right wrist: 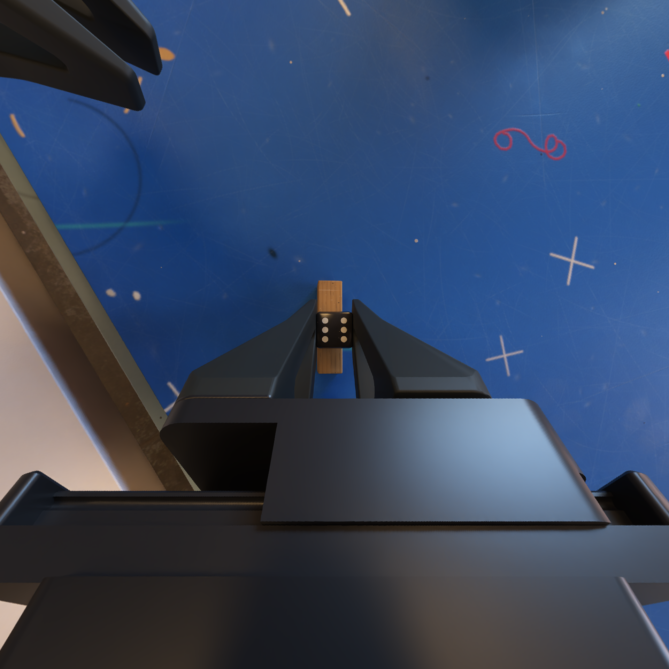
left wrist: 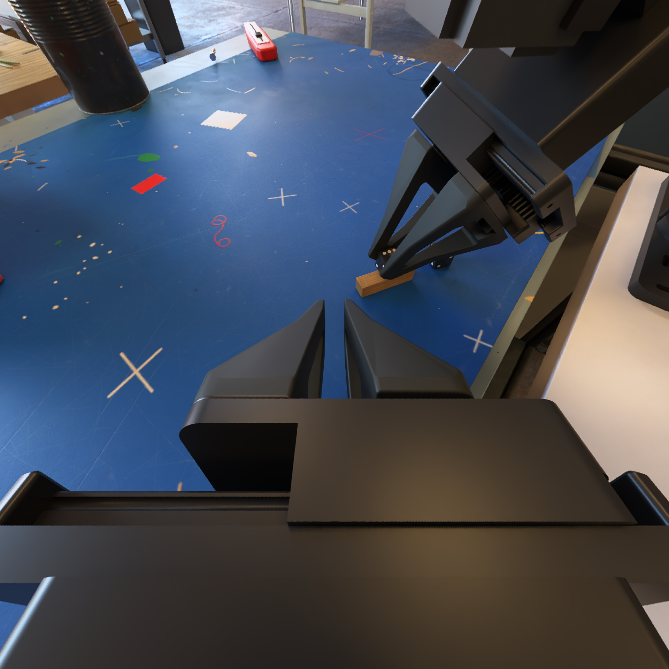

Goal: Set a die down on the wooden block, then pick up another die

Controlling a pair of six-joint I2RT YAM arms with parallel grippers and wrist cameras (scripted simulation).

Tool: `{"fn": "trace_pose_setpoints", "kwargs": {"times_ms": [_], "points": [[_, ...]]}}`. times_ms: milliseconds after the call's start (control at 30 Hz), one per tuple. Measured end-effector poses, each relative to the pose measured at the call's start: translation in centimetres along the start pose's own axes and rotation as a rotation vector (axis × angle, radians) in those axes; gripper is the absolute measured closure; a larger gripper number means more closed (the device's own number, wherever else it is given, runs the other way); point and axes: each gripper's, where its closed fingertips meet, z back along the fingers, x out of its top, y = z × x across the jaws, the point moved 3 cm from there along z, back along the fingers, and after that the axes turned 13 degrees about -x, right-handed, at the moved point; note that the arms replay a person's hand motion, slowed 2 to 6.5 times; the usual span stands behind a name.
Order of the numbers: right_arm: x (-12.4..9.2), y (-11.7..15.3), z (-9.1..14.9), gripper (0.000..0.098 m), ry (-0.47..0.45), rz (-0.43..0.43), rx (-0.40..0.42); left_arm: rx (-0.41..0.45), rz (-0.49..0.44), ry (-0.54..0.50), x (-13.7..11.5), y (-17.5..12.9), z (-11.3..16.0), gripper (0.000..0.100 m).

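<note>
My right gripper is shut on a black die with white pips. It holds the die directly over the small wooden block, which lies on the blue table. In the left wrist view the right gripper has the die at its tips, right at the top of the block. I cannot tell whether die and block touch. A second black die lies on the table just behind the block. My left gripper is shut and empty, a short way in front of the block.
A black ribbed cylinder stands at the far left. A red tool lies at the table's far edge. The table's right edge and a white surface run close beside the block. The left gripper's fingers show at the upper left.
</note>
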Motion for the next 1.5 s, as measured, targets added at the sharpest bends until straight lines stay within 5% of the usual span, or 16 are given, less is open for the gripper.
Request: {"fn": "trace_pose_setpoints", "kwargs": {"times_ms": [600,967,1500], "points": [[-0.5,-0.8,1.1,0.0679,-0.033,-0.017,-0.010,-0.018,0.015,-0.005,0.1,0.1,0.0,0.091],[-3.7,-2.1,4.2,0.0665,-0.018,-0.108,-0.042,-0.005,0.009,-0.007,0.2,0.0,0.1,0.091],[-4.6,-0.9,3.0,0.0654,0.018,-0.132,-0.060,0.012,-0.049,0.069,-0.3,-0.6,-0.5,0.091]]}}
